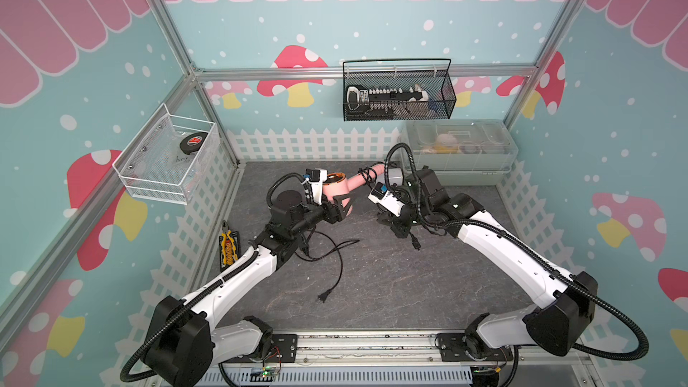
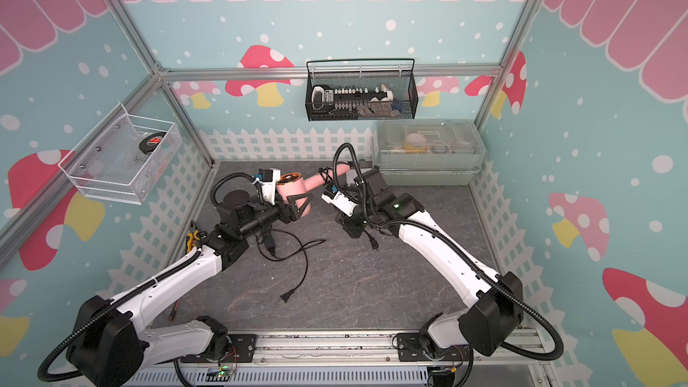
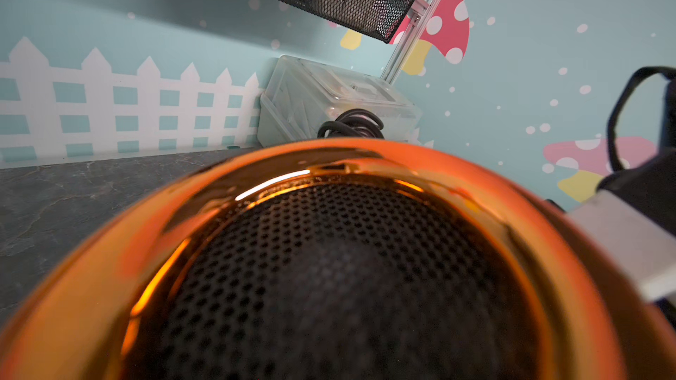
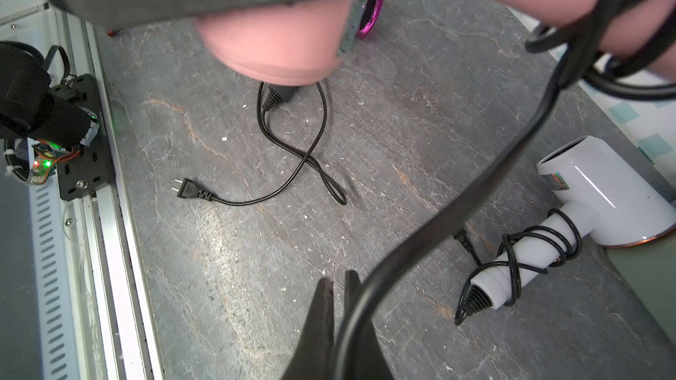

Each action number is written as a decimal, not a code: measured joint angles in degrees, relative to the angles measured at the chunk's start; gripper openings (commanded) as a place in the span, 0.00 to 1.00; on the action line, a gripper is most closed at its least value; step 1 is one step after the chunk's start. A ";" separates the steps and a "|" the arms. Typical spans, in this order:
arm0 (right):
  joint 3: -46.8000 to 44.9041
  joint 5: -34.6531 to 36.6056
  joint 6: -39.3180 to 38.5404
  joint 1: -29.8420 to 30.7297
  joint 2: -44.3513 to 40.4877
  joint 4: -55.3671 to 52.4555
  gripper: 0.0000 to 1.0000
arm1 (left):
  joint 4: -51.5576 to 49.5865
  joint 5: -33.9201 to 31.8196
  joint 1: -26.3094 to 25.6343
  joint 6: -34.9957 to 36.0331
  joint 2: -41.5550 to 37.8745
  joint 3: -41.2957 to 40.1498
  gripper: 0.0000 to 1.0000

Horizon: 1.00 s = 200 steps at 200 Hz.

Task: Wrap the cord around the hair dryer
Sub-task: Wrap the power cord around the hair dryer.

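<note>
Holding: my left gripper (image 1: 343,205) stands partly open around the fat pink barrel of the hair dryer (image 1: 335,189) and is clamped on it. The dryer is lifted clear of the table (image 1: 391,284), toward the far middle.
Right side: my right gripper (image 4: 338,281) is pinched fully together on the cord (image 4: 494,184), which runs up from my fingertips to the handle (image 1: 358,180).
Wraps: several loose black turns sit on the handle, which points right.
Slack: a length of cord with a plug (image 1: 323,297) lies on the table by my left arm. I cannot tell whether it joins the piece I hold.
Dryer feel: probably light, hard, smooth and rounded, so it may twist in my grip when the cord pulls.
Cord feel: soft but springy, likely to uncoil once it goes slack.
Best hold: the barrel for the dryer, leaving the handle free. Take the cord close to the last turn and hold it taut.
</note>
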 measured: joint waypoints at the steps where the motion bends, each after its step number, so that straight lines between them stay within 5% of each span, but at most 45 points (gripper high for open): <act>1: 0.22 0.13 -0.09 0.17 0.00 -0.24 0.00 | -0.07 -0.04 0.00 0.02 0.00 0.00 0.00; 112: 18.29 12.96 -8.59 3.41 5.01 -18.69 0.00 | -9.22 -4.35 -5.40 6.49 0.52 3.28 0.00; 200: 33.68 25.16 -18.82 3.63 18.86 -25.00 0.00 | -20.06 -7.67 -12.68 10.88 1.38 3.96 0.00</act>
